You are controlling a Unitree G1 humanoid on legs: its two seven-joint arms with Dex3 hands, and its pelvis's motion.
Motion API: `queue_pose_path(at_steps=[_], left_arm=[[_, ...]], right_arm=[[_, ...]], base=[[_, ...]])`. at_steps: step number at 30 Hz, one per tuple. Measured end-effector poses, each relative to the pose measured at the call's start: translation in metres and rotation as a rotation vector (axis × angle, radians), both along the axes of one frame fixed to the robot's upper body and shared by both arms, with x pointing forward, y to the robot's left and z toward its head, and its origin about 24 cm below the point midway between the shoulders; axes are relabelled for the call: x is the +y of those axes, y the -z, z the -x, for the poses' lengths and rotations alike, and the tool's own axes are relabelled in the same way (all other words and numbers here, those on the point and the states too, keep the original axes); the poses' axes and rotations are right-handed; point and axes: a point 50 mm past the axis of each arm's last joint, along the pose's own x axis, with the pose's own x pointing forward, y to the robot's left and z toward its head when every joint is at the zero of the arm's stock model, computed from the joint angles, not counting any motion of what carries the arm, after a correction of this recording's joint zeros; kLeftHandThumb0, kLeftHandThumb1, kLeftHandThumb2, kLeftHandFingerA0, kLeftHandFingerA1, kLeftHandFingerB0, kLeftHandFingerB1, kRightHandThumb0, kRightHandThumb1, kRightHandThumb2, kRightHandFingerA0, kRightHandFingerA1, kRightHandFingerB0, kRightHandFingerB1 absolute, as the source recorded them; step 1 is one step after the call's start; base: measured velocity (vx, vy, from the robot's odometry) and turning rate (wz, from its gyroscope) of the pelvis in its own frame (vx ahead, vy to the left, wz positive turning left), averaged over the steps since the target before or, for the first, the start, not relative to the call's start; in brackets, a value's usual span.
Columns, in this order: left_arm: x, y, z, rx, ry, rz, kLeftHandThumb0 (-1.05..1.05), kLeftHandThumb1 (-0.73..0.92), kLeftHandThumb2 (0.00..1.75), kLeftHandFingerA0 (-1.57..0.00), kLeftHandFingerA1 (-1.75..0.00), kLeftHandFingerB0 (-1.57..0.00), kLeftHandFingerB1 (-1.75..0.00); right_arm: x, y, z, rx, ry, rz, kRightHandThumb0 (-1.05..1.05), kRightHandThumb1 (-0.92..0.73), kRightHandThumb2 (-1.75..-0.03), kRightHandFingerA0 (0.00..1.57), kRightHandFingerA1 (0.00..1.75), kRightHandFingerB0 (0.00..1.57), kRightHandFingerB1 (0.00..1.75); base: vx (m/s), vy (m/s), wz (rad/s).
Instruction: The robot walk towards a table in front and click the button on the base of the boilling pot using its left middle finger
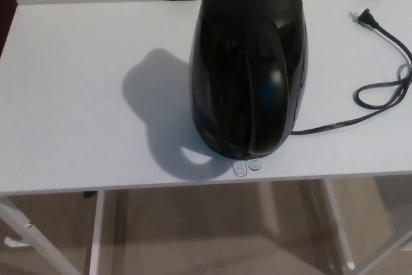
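From my head camera, neither my left nor my right hand shows, so I cannot tell their state. The glossy black boiling pot (248,62) stands upright on the white worktop (77,94), near its front edge. Two small clear buttons (247,166) sit at its base. Its black power cord (380,88) lies looped to the right, unplugged.
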Motion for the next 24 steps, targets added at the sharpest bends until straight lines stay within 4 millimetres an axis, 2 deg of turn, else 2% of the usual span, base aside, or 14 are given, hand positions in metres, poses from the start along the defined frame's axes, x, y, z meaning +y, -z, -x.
queue_pose_path(at_steps=[2,3,4,5,6,7,8,9,13,16,17,18,23,24], left_arm=[[-0.008,-0.004,0.001,-0.028,0.04,0.018,-0.72,0.47,0.83,-0.55,-0.57,0.0,-0.09],[-0.012,-0.006,0.002,-0.043,0.061,0.028,-0.79,0.62,0.6,-0.8,-0.5,0.0,-0.06],[-0.017,-0.009,0.0,-0.065,0.087,0.039,-0.92,0.57,0.95,-0.87,-0.61,0.0,-0.01],[-0.021,-0.011,-0.002,-0.082,0.102,0.046,-0.89,0.57,0.93,-0.96,-0.74,0.0,-0.03],[-0.028,-0.017,-0.004,-0.119,0.136,0.062,-0.89,0.57,0.93,-0.96,-0.74,0.0,-0.03],[-0.032,-0.021,-0.006,-0.14,0.154,0.071,-0.82,0.7,0.63,-1.04,-0.73,0.0,0.0],[-0.036,-0.024,-0.007,-0.159,0.171,0.078,-0.86,0.57,0.93,-1.03,-0.9,0.0,-0.04],[-0.042,-0.029,-0.009,-0.191,0.197,0.091,-0.88,0.55,0.91,-1.03,-1.05,0.0,0.0],[-0.06,-0.047,-0.017,-0.288,0.27,0.129,-0.88,0.54,0.91,-0.99,-1.09,0.0,0.0],[-0.079,-0.069,-0.025,-0.399,0.35,0.167,-0.87,0.52,0.92,-1.11,-1.21,0.0,-0.04],[-0.084,-0.075,-0.027,-0.427,0.37,0.175,-0.84,0.5,0.91,-1.04,-1.2,0.0,-0.06],[-0.089,-0.082,-0.03,-0.461,0.394,0.184,-0.92,0.55,0.92,-1.03,-1.24,0.0,0.0],[-0.116,-0.117,-0.039,-0.612,0.513,0.231,-0.89,0.54,0.93,-1.01,-1.37,0.0,-0.05],[-0.122,-0.125,-0.041,-0.646,0.547,0.244,-0.91,0.68,0.64,-0.93,-1.48,0.0,-0.13]], right_arm=[[0.0,0.0,-0.001,-0.003,-0.002,0.0,-0.07,-0.43,-0.86,0.45,0.62,0.27,0.54],[0.001,0.0,-0.002,-0.003,-0.003,-0.001,-0.07,-0.43,-0.86,0.45,0.62,0.27,0.54],[0.001,0.0,-0.002,-0.002,-0.004,-0.001,-0.07,-0.43,-0.86,0.47,0.63,0.28,0.54],[0.001,0.0,-0.002,-0.002,-0.005,-0.001,-0.07,-0.43,-0.86,0.46,0.63,0.28,0.54],[0.002,0.0,-0.003,-0.005,-0.007,-0.002,-0.07,-0.43,-0.86,0.46,0.63,0.28,0.54],[0.002,0.0,-0.004,-0.007,-0.009,-0.003,-0.07,-0.43,-0.86,0.47,0.63,0.28,0.54],[0.002,0.0,-0.004,-0.007,-0.01,-0.003,-0.08,-0.43,-0.86,0.45,0.62,0.27,0.54],[0.002,0.0,-0.004,-0.007,-0.011,-0.003,-0.08,-0.43,-0.86,0.45,0.62,0.28,0.54],[0.003,0.0,-0.005,-0.008,-0.014,-0.004,-0.07,-0.44,-0.86,0.47,0.63,0.27,0.53],[0.003,0.0,-0.005,-0.008,-0.016,-0.004,-0.08,-0.44,-0.87,0.45,0.62,0.26,0.53],[0.003,0.0,-0.005,-0.008,-0.016,-0.004,-0.08,-0.44,-0.87,0.43,0.61,0.25,0.53],[0.003,0.0,-0.005,-0.007,-0.017,-0.005,-0.07,-0.44,-0.87,0.43,0.61,0.26,0.53],[0.004,0.0,-0.005,-0.007,-0.02,-0.005,-0.08,-0.44,-0.87,0.44,0.62,0.25,0.53],[0.004,0.0,-0.005,-0.006,-0.022,-0.005,-0.09,-0.44,-0.86,0.44,0.62,0.25,0.53]], base=[[0.0,0.0,0.0],[0.0,0.0,0.0],[0.0,0.0,0.0],[0.0,0.0,0.0],[0.0,0.0,0.0],[0.0,0.0,0.0],[0.0,0.0,0.0],[0.0,0.0,0.0],[0.0,0.0,0.0],[0.0,0.0,0.0],[0.0,0.0,0.0],[0.0,0.0,0.0],[0.0,0.0,0.0],[0.0,0.0,0.0]])
